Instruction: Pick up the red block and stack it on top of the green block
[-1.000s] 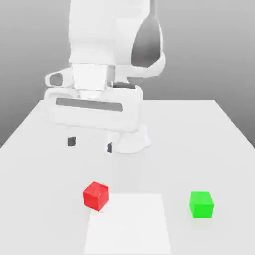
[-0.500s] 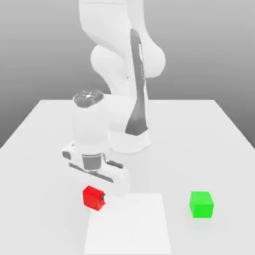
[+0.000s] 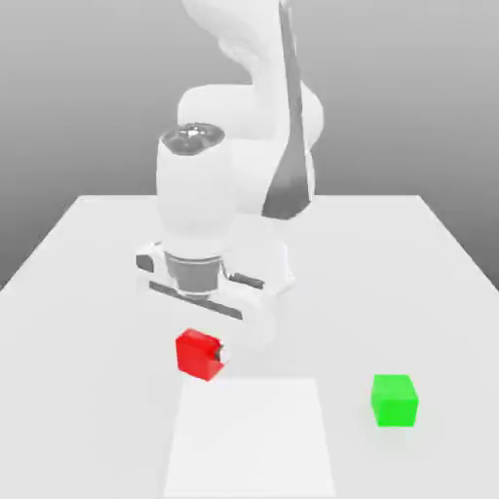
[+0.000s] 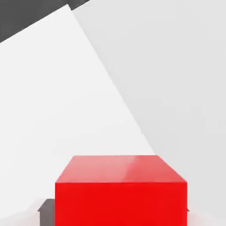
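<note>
The red block [image 3: 198, 353] hangs a little above the white table, left of centre in the exterior view. My gripper [image 3: 203, 357] is shut on it from above, and a dark fingertip [image 3: 219, 355] shows at the block's right side. In the hand view the red block [image 4: 121, 190] sits close up between the fingers, with one dark pad [image 4: 45, 206] at its side. The green block [image 3: 394, 400] rests on the table at the exterior view's right, well apart from the gripper and lower than the held cube.
A brighter white square patch [image 3: 249, 439] lies on the table [image 3: 409, 263] between the two blocks, near the front edge. The arm's white base [image 3: 278, 268] stands behind the gripper at the middle of the table.
The hand came down from high above the table, shut its open fingers on the red block, then raised it slightly up and toward the exterior view's right. The green block stayed put.
</note>
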`<action>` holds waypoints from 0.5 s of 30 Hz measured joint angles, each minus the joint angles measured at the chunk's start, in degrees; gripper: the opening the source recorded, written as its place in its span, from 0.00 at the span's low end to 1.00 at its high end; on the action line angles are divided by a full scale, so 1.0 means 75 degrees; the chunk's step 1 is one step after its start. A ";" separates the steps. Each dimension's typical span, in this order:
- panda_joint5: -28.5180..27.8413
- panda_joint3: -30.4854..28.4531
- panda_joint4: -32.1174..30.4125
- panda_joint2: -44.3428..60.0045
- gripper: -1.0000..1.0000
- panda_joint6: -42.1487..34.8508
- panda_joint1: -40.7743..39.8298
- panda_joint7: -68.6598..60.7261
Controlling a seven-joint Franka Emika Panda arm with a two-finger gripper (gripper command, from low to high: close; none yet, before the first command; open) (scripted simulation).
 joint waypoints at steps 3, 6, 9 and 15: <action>0.0026 0.0348 0.0186 0.0005 0.00 -0.0167 0.0428 0.0967; 0.0063 0.0687 0.0373 0.0019 0.00 -0.0334 0.0875 0.1933; 0.0104 0.1007 0.0560 0.0039 0.00 -0.0499 0.1342 0.2896; 0.0195 0.1627 0.0933 0.0096 0.00 -0.0827 0.2300 0.4819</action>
